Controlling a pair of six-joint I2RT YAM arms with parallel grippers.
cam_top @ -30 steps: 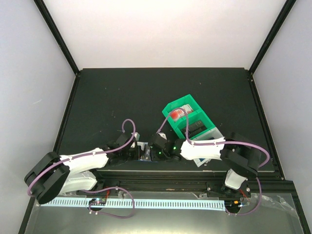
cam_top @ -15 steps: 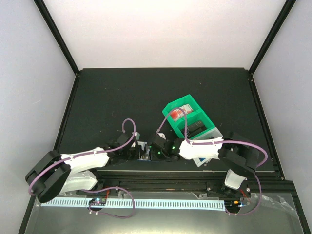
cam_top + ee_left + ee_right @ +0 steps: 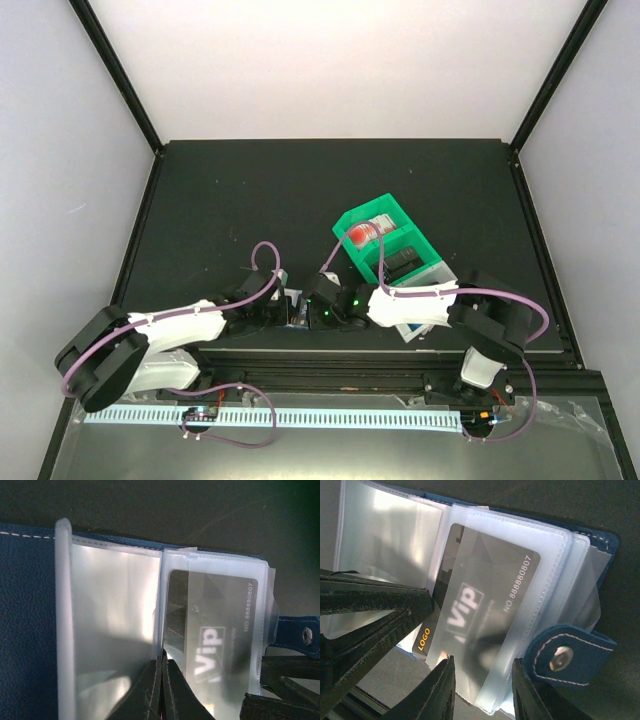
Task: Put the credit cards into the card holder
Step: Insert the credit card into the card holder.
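step: credit card (image 3: 485, 605) mostly inside a sleeve of the card holder (image 3: 25, 630), by my arm bases | left gripper (image 3: 161, 680) closed tight at sleeve mouth | right gripper (image 3: 483, 690) half open astride card end, holding nothing | next: I push it home squarely

The card holder (image 3: 580, 650) is navy blue with pale stitching and a silvery snap; its sleeves are frosted clear. The credit card (image 3: 485, 605) inside looks dark grey, with white lettering and a yellow logo. The bin (image 3: 372, 208) is bright green and the worktop (image 3: 250, 200) is matt black.
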